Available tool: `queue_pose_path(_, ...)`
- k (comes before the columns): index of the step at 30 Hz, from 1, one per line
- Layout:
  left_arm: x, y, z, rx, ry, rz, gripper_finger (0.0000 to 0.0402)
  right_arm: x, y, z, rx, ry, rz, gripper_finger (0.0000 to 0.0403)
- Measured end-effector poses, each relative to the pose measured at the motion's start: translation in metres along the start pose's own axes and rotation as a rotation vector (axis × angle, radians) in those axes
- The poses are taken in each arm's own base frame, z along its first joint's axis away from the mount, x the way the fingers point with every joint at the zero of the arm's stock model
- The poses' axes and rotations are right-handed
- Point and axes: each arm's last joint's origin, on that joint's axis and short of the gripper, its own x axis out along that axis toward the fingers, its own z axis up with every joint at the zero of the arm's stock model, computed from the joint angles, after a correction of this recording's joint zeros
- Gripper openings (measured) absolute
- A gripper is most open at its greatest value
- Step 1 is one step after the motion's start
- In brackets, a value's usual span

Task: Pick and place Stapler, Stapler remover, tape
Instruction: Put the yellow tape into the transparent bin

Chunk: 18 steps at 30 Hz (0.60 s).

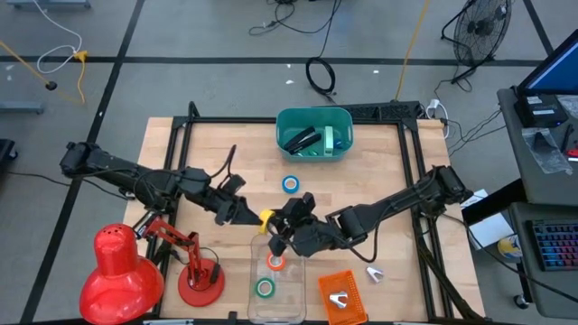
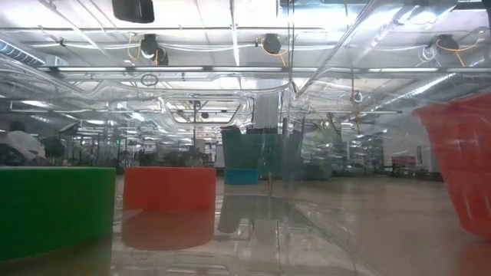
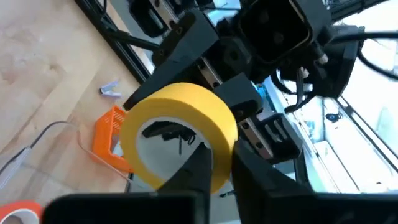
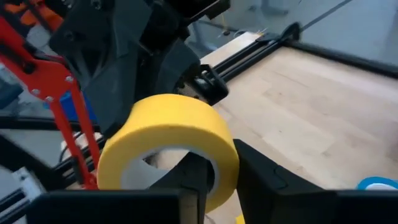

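Meeting over the clear tray [image 1: 275, 298] at the table's [image 1: 379, 162] front edge, your two pincers share the yellow tape roll [image 1: 266, 217]. Your left pincer [image 1: 256, 215] and right pincer [image 1: 278, 226] each have the roll's wall clamped between their fingers. Inside the tray you have the orange roll [image 1: 275, 263] and green roll [image 1: 264, 288]; beyond it lies the blue roll [image 1: 290, 184], short of the teal bin [image 1: 312, 134]
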Motion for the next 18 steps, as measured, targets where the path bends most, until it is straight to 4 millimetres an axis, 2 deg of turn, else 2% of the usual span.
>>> queue_pose_path(3,0.000,0.000,-0.001,0.021,0.031,-0.008,0.0031,0.001,0.001,0.000,0.000,0.054,0.065,0.0076)
queue_pose_path(8,0.000,-0.002,-0.003,0.064,0.099,-0.056,0.0034,-0.011,0.005,0.005,0.041,0.182,0.224,0.0107)
queue_pose_path(14,-0.001,0.001,0.001,0.128,0.110,-0.050,0.0033,-0.035,0.009,0.012,0.153,0.382,0.416,0.0133)
queue_pose_path(18,-0.005,0.014,0.006,0.148,0.191,0.021,0.0033,-0.058,0.019,0.010,0.214,0.474,0.520,0.0134)
